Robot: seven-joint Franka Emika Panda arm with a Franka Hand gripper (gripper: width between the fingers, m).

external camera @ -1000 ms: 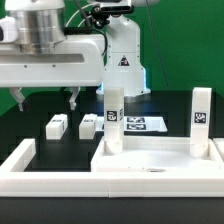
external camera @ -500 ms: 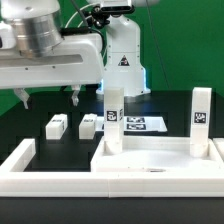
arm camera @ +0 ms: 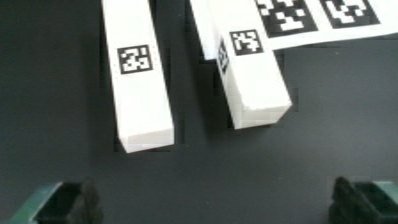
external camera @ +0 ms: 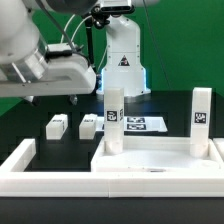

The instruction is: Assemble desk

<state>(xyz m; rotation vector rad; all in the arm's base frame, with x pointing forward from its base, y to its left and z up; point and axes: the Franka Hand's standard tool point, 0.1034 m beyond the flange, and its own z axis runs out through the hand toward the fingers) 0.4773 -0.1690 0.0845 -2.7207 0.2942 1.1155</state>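
Two upright legs [external camera: 113,122] standing at the desk top's [external camera: 150,168] far corners, two loose leg blocks [external camera: 57,125] lying side by side at its ten o'clock, marker board [external camera: 142,122] lying at twelve.

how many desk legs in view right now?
4. Two stand upright at back corners of the desk top: left upright leg, right upright leg (exterior view's sides). Two lie side by side on the table: left loose leg, right loose leg. None apparently hidden.

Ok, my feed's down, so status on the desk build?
Gripper open, empty, above two loose leg blocks lying flat. Desk top carries two upright legs. Nothing between gripper and blocks.
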